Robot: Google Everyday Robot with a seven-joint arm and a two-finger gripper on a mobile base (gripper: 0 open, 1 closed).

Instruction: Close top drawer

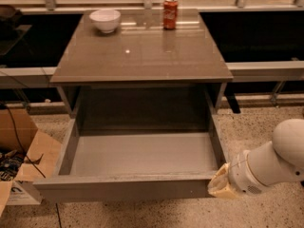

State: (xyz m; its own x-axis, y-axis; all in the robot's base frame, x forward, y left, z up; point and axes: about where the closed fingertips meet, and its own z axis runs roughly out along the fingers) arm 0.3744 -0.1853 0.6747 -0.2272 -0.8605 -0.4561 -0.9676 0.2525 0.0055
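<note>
The top drawer [142,153] of the grey cabinet stands pulled far out toward me, its pale grey floor bare. Its front panel [123,189] runs along the bottom of the view. My gripper [219,183] sits at the right end of that front panel, touching or nearly touching its corner. The white arm [270,163] comes in from the lower right. The lower drawers are hidden under the open one.
A white bowl [105,19] and a red soda can [170,14] stand at the back of the cabinet top [142,56]. An open cardboard box [23,160] sits on the speckled floor at the left. Metal rails [266,70] run behind.
</note>
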